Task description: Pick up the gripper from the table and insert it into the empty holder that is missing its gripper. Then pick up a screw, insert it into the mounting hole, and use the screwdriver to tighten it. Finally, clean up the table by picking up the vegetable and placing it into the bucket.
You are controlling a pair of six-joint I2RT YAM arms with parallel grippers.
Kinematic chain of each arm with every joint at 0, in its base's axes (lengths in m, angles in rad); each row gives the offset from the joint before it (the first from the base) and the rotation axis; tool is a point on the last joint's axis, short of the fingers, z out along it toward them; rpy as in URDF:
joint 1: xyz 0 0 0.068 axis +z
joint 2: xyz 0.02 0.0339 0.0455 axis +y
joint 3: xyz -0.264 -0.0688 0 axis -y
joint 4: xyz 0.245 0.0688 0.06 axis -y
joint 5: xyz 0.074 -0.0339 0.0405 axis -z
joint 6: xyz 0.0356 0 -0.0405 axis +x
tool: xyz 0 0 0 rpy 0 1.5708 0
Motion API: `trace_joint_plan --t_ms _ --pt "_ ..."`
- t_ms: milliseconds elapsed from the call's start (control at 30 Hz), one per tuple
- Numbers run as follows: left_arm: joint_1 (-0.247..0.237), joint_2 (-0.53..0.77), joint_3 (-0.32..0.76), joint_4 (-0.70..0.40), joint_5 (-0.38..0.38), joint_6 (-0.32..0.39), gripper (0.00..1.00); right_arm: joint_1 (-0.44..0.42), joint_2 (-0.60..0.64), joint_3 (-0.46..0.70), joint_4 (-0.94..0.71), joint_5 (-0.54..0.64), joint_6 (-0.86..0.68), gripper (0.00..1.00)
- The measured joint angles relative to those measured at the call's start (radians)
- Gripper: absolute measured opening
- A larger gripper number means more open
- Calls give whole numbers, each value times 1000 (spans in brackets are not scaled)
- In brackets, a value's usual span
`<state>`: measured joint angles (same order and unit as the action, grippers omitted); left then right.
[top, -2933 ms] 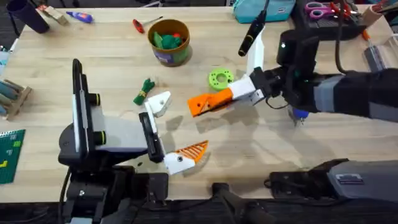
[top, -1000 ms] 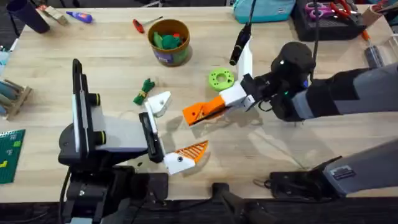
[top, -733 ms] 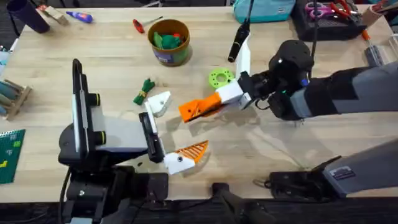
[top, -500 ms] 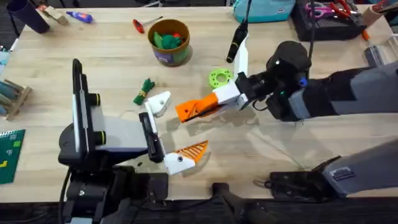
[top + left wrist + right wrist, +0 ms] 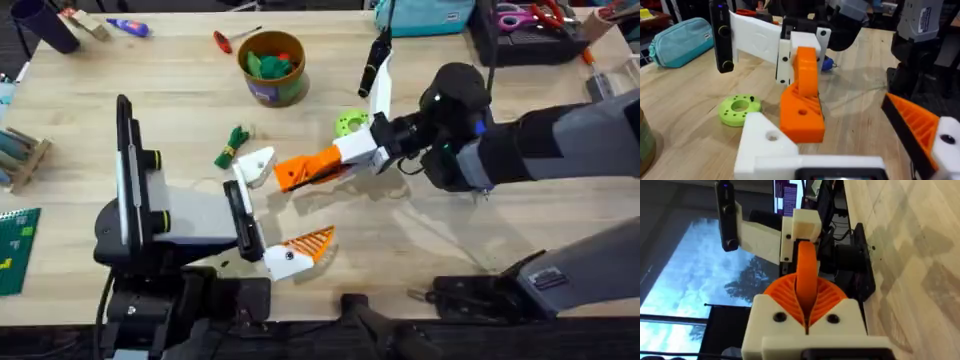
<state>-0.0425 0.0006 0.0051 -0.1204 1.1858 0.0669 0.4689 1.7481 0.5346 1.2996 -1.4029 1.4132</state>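
Right hand (image 5: 345, 156), closed on the gripper (image 5: 305, 168), should align its base squarely with the empty holder (image 5: 254, 165) before pressing in.

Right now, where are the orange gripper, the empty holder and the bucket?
gripper (image 5: 300, 170), overhead view, middle of the orange wedge held by the right arm.
empty holder (image 5: 256, 164), overhead view, white rounded mount beside the wedge's tip.
bucket (image 5: 268, 94), overhead view, outer wall at the label.

Orange ribbed gripper (image 5: 305, 168) hangs tilted just beside the white empty holder (image 5: 256, 164).
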Motion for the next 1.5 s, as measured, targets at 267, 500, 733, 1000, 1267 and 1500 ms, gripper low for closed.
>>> trace_joint_plan --t_ms 267,500,733,1000,1267,1500 --pt "0 0 0 0 0 0 982 8 0 7 1 8 0 8" --pt "0 0 0 0 0 0 982 13 0 7 1 19 0 8" --pt "0 0 0 0 0 0 982 20 0 7 1 23 0 8" --pt "0 0 0 0 0 0 982 20 0 7 1 26 0 8" --pt "0 0 0 0 0 0 982 26 0 21 -3 26 0 8" --pt "0 0 0 0 0 0 982 29 0 21 -5 35 0 8"
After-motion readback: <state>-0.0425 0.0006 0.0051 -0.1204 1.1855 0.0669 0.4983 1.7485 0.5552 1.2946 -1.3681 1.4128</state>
